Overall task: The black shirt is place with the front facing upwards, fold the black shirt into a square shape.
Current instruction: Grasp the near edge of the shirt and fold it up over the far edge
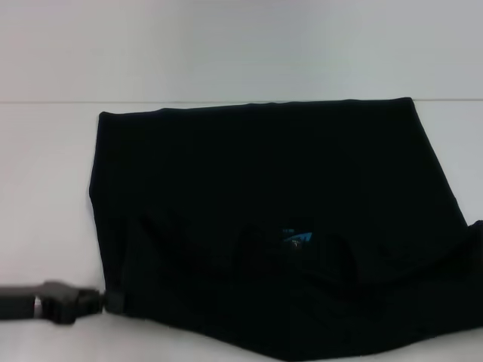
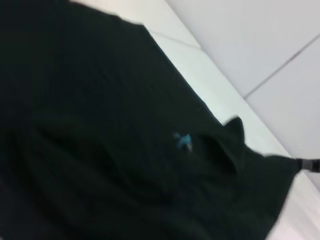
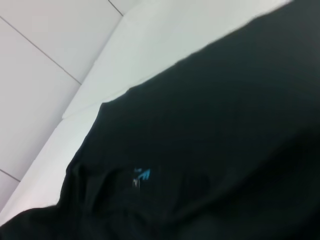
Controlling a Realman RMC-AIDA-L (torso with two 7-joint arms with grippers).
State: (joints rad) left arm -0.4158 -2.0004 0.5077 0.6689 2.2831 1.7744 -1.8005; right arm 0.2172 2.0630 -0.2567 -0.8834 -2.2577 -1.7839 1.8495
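Note:
The black shirt (image 1: 272, 196) lies spread over the white table, its blue neck label (image 1: 296, 238) toward the near side. The near part of the cloth is rumpled into folds. My left gripper (image 1: 113, 300) comes in low from the left and is shut on the shirt's near-left corner. The head view does not show my right gripper. In the left wrist view the right gripper (image 2: 302, 163) appears far off, pinching a corner of the shirt (image 2: 125, 150) that is pulled out to a point. The label (image 3: 142, 175) and dark cloth (image 3: 225, 140) fill much of the right wrist view.
The white table (image 1: 45, 188) shows bare to the left of the shirt and behind it, past a seam. The table runs on to the top of the head view. At the right the shirt runs out of the head view.

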